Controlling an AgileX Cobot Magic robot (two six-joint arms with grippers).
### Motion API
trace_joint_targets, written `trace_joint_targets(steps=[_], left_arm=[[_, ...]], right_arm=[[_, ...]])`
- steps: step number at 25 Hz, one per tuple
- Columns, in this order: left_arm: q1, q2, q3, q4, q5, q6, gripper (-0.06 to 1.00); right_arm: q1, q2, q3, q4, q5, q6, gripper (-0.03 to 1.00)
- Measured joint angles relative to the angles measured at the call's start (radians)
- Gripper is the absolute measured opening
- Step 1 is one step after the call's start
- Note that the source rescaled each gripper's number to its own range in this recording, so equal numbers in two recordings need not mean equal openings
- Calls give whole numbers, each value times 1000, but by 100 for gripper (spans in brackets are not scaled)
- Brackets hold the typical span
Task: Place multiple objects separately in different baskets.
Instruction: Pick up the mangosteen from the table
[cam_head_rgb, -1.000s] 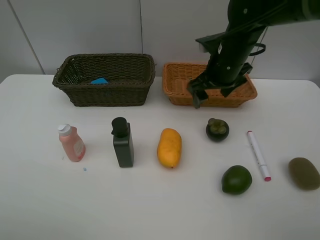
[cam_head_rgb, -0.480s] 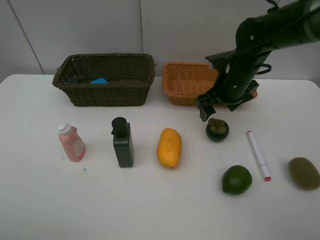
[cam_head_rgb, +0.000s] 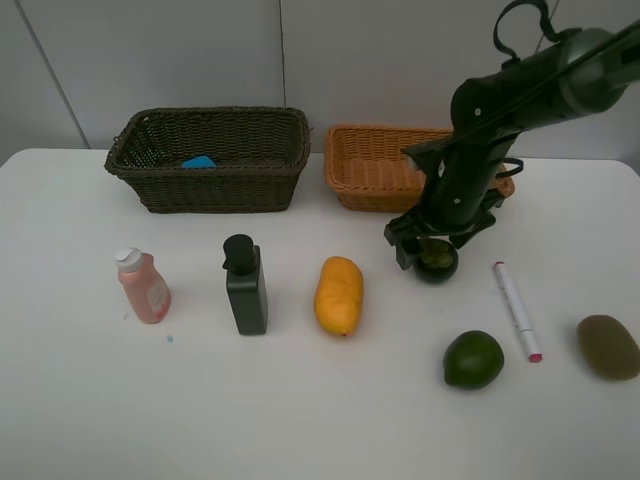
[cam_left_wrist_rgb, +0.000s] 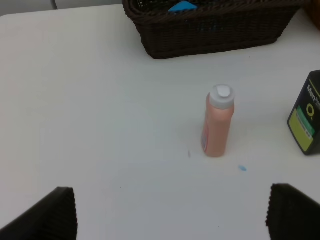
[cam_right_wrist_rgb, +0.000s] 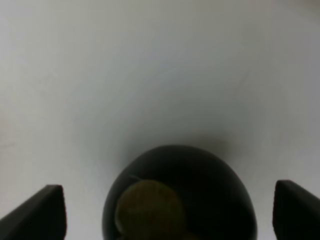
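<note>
Nearest, the left gripper (cam_left_wrist_rgb: 170, 215) hangs over bare white table (cam_head_rgb: 300, 420) with its jaws spread wide and nothing between them; it shows only in its own wrist view, with the pink bottle (cam_left_wrist_rgb: 218, 121) beyond it. On the right side the lime (cam_head_rgb: 473, 359) sits closest to the front edge, the kiwi (cam_head_rgb: 607, 346) is well to its right by the table's edge, and the marker (cam_head_rgb: 517, 310) lies between them, running near to far with its pink end toward the front. Next comes a row: the pink bottle upright at the left, the pump bottle (cam_head_rgb: 245, 285) upright just right of it, then the mango (cam_head_rgb: 338, 295) lying lengthwise, each apart from the others. A little farther back and right of the mango rests the mangosteen (cam_head_rgb: 438, 262), on the table and in no basket. The right gripper (cam_head_rgb: 432, 243) is down over it, fully open, one finger on either side; its wrist view shows both fingertips (cam_right_wrist_rgb: 47, 210) clear of the fruit, so nothing is gripped. At the back stand the two baskets side by side, apart: the dark basket (cam_head_rgb: 210, 185) on the left, with a blue block (cam_head_rgb: 198, 161) inside, and the tan basket (cam_head_rgb: 370, 190) on the right, partly hidden by the right arm, its contents not visible
</note>
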Motion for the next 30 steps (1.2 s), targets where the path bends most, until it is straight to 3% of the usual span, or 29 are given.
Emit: trace_joint_targets(steps=[14, 16, 18, 30], left_arm=[[0, 0, 0, 0, 0, 0, 100], [0, 0, 0, 0, 0, 0, 100], [0, 0, 0, 0, 0, 0, 100], [0, 0, 0, 0, 0, 0, 100]], right_arm=[[0, 48, 0, 0, 0, 0, 98], [0, 49, 0, -1, 0, -1, 90], [0, 49, 0, -11, 0, -1, 70], [0, 49, 0, -17, 3, -1, 71]])
